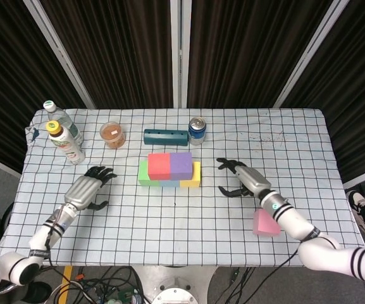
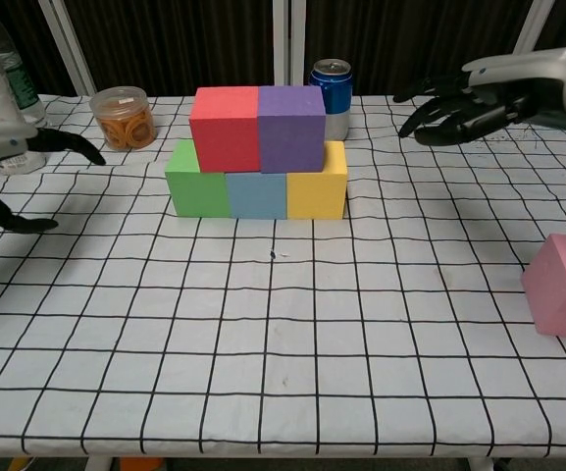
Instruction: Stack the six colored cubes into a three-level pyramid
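At the far left of the table (image 1: 169,234), two bottles (image 1: 62,136) are seen standing close together, with a jar (image 1: 112,134) of orange contents to their right. The left hand (image 1: 87,190) is held just above the checked cloth, well left of the cubes, with its fingers spread and slightly curled and nothing held in them; in the chest view its silver body and dark fingers (image 2: 86,152) are seen at the frame's left edge.

Near the table's middle, five cubes are stacked in two levels. The bottom row is formed by the green cube (image 2: 194,182), the blue cube (image 2: 256,194) and the yellow cube (image 2: 320,186), set touching side by side. On them are placed the red cube (image 2: 224,128) and the purple cube (image 2: 290,128), touching each other. No third level is built yet.

Behind the stack, a dark teal block (image 1: 166,136) is laid lengthwise, and a blue can (image 2: 331,83) is stood upright just to its right.

The right hand (image 2: 469,98) is raised above the table, well right of the stack, with its fingers spread apart and bent a little, gripping nothing. The pink cube (image 2: 562,285) is found alone near the front right of the table, close beside the right forearm in the head view, apart from the stack.
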`<state>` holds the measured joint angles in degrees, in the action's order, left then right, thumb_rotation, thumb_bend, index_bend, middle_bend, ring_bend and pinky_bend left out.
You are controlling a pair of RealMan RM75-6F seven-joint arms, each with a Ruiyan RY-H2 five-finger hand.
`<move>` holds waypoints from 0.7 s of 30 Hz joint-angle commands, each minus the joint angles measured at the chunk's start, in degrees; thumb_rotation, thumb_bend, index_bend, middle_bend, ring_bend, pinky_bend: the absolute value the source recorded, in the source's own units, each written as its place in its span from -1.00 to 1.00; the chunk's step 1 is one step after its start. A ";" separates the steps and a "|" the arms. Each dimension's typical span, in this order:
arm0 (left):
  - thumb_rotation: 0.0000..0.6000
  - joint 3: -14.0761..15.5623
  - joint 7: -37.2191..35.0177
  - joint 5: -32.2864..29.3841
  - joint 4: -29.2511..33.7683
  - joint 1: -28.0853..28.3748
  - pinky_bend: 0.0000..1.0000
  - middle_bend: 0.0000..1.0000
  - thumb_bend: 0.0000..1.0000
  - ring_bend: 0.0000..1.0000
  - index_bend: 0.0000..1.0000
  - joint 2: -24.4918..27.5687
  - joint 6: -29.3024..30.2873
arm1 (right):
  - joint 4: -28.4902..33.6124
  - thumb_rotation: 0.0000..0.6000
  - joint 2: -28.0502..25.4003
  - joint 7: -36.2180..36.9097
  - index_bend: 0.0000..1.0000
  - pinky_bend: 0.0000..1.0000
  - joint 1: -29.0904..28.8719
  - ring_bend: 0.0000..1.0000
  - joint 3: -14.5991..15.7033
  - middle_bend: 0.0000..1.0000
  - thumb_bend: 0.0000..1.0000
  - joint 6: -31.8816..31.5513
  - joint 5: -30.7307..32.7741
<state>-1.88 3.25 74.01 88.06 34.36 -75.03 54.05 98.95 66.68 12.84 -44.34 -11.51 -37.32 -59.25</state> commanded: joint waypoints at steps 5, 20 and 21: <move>1.00 0.25 -1.98 2.34 7.07 -7.30 -0.93 -0.90 -0.49 -1.00 -0.70 7.42 11.67 | 15.58 0.25 -16.05 -3.42 -1.00 -1.00 12.55 -1.00 3.72 -0.66 -0.62 -15.26 -11.91; 1.00 0.63 -2.93 4.13 9.57 -10.58 -0.93 -0.90 -0.55 -1.00 -0.70 9.61 13.99 | 4.74 0.59 -6.75 -3.22 -1.00 -1.00 26.41 -1.00 12.43 -0.64 -0.84 -29.64 -23.90; 1.00 0.60 -2.90 4.24 9.70 -10.61 -0.93 -0.90 -0.55 -1.00 -0.70 9.53 13.96 | 3.79 0.60 -5.79 -3.36 -1.00 -1.00 26.76 -1.00 12.73 -0.64 -0.87 -29.81 -24.07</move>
<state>-1.27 0.32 78.19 97.70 23.77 -65.44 68.05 105.17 58.04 10.41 -19.34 -0.22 -65.90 -82.26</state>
